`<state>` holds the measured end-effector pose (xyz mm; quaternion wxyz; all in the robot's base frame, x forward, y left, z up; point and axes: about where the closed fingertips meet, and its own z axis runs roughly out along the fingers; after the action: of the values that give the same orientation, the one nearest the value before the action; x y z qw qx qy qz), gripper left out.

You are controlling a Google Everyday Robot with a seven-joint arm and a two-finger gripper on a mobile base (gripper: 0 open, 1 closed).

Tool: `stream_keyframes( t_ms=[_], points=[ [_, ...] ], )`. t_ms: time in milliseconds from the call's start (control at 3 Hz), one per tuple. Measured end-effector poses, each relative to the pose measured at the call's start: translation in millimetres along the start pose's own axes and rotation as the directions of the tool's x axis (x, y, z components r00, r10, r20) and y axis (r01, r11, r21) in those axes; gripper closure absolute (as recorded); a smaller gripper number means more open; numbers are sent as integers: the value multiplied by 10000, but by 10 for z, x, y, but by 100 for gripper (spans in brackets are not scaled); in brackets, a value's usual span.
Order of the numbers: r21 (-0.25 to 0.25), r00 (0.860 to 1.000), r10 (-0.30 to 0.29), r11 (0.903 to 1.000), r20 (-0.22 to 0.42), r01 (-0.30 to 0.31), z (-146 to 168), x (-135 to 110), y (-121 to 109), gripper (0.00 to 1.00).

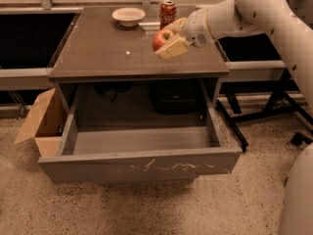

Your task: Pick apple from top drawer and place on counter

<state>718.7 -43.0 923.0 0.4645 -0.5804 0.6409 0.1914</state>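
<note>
The small red apple (160, 39) is held between the tan fingers (172, 47) of my gripper (168, 37), above the right part of the counter (102, 50). The gripper is shut on the apple, and the white arm reaches in from the upper right. I cannot tell whether the apple touches the tabletop. The top drawer (142, 166) stands pulled out below the counter, its scratched grey front panel facing the camera and its inside bare but for dark items at the back.
A red soda can (167, 12) and a white bowl (128, 16) stand at the back of the counter. An open brown cardboard box (39, 124) sits on the floor to the left of the drawer. Black chair legs (254, 114) stand at the right.
</note>
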Motion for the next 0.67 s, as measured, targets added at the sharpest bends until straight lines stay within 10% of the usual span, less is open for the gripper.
stream_keyframes(
  t_ms=[667],
  points=[
    [283,9993,366,9989,4,-366,101,14,-90,100]
  ],
)
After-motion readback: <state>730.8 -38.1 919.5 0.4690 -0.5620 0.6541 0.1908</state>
